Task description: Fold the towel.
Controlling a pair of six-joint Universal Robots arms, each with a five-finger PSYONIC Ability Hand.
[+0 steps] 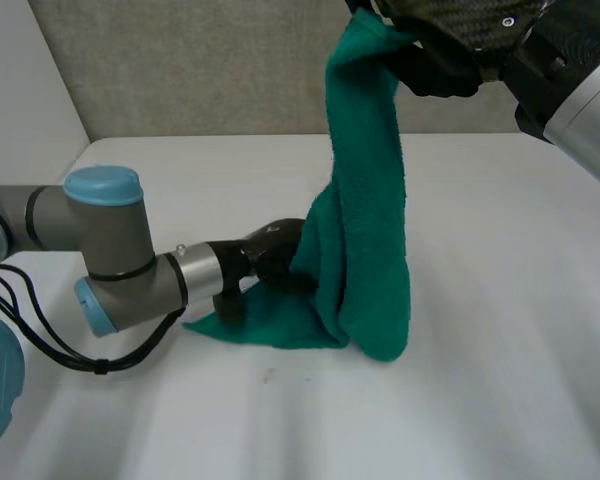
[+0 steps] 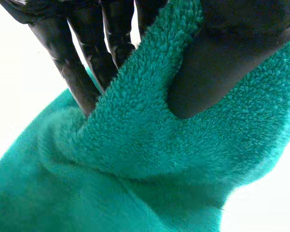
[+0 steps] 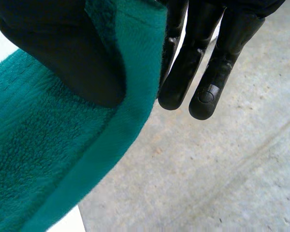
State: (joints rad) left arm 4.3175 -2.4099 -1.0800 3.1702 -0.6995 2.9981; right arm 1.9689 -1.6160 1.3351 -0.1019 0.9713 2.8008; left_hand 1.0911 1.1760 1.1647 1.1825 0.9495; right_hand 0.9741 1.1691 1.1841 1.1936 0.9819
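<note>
head view: the left robot hand (image 1: pixel 270 255) pinches the lower edge of the green towel (image 1: pixel 365 250) low on the white desk (image 1: pixel 500 350), likely to anchor it; farther back the right robot hand (image 1: pixel 440 60) grips its top end held high, the towel hanging slack between them

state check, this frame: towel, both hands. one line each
towel: lifted at one end, hanging in a long drape, lower end bunched on the table; not folded flat yet
left hand: shut on the towel, pinching its lower part between thumb and fingers, down by the table
right hand: shut on the towel, pinching a hemmed edge at the top end, held high above the table
</note>
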